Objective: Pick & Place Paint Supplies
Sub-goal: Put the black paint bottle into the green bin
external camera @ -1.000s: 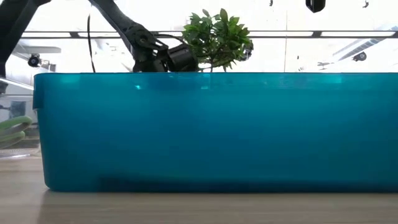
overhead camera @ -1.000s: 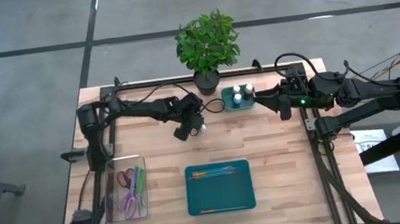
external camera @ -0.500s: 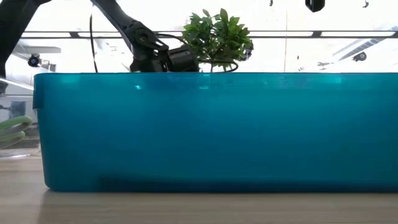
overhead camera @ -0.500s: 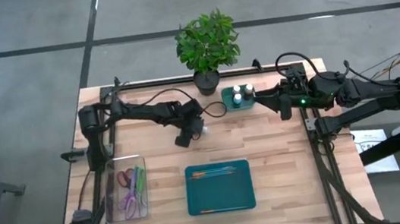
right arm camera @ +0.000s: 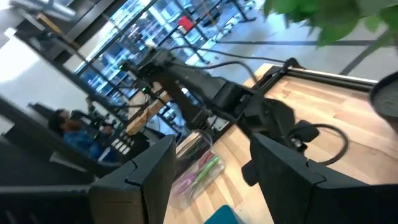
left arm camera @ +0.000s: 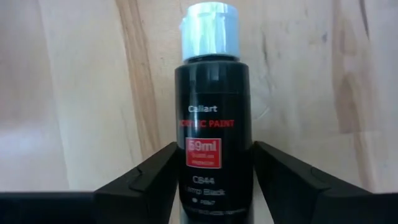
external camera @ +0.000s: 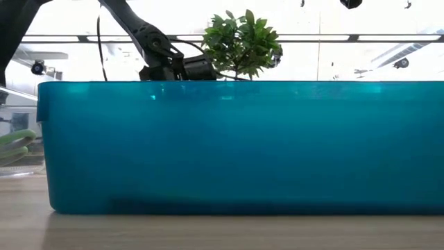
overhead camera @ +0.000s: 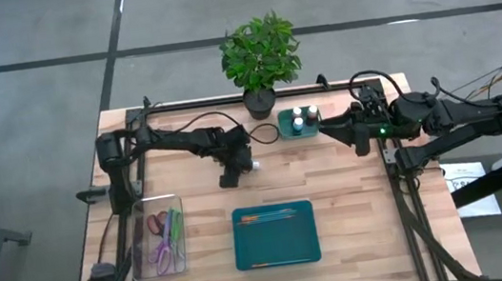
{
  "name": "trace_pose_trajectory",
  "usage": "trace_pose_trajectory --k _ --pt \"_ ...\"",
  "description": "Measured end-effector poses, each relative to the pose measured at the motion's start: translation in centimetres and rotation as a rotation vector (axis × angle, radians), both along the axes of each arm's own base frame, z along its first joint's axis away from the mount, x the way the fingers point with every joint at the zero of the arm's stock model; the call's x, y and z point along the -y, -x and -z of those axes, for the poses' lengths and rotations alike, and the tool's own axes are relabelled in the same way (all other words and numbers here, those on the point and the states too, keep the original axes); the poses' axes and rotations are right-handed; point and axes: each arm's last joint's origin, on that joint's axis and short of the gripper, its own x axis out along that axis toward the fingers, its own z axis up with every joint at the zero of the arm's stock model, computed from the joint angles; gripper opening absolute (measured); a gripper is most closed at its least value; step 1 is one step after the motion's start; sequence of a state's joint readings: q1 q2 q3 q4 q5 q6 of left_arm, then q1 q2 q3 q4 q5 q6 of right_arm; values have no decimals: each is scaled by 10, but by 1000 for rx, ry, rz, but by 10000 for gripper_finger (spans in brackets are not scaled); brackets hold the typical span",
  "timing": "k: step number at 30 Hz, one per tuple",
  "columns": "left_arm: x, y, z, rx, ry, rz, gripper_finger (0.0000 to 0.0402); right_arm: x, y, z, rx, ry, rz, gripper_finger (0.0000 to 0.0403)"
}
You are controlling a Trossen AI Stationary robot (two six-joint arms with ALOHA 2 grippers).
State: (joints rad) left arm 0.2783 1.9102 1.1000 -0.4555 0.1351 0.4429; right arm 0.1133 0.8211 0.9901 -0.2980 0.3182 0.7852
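Our left claw [left arm camera: 214, 186] grips the black bottle [left arm camera: 214, 124] above the table's middle, right claw [right arm camera: 211, 180] empty and apart near the far edge; we should lower gently onto the table.

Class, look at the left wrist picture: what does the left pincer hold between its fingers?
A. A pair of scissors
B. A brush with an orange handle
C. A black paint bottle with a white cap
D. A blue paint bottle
C: the left pincer grips a black paint bottle whose white cap points away, above the wooden table.
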Motion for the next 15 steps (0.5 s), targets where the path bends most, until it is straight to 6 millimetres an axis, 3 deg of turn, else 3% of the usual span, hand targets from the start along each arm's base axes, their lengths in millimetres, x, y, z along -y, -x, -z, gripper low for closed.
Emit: trace_pose_trajectory --k 9,15 --pt "3 1 -7 29 52 -29 127 -19 1 -11 102 84 -133 203" --pt "5 1 -19 74 90 -68 128 -33 -9 -6 75 125 -221 203"
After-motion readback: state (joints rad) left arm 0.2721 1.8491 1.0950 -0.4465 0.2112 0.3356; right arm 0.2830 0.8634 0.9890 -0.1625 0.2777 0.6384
